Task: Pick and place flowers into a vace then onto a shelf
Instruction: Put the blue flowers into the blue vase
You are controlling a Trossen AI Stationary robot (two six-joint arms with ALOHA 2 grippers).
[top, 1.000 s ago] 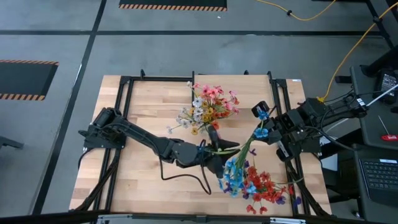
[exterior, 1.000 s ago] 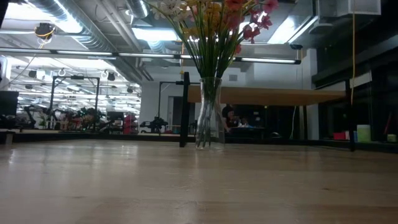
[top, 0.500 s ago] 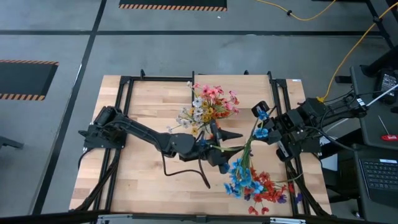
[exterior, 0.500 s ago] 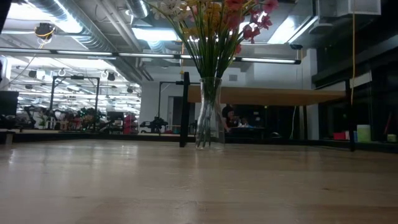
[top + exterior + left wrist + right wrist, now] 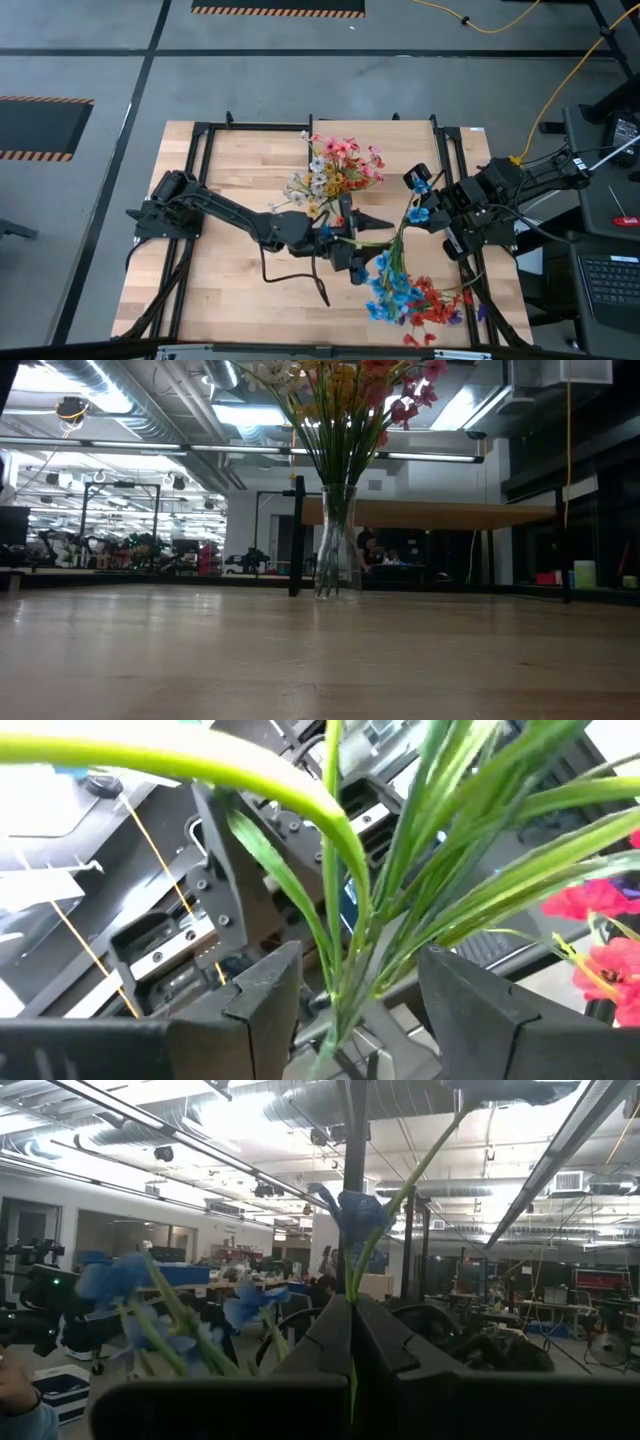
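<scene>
A spray of flowers (image 5: 400,290) hangs tilted over the tabletop (image 5: 230,290): blue and red blooms near the front edge, green stems running up toward the far right. The right pincer (image 5: 418,200) is clamped on a blue-flowered stem; the left pincer (image 5: 372,228) stands wide around the stems mid-length. A glass vase (image 5: 335,540) of other flowers stands upright behind.

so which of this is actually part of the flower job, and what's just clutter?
In the job:
- loose flowers
- flowers in the vase
- glass vase
- shelf
- left gripper, open around stems
- right gripper, shut on a blue spray

Just about:
- yellow cable
- keyboard
</scene>
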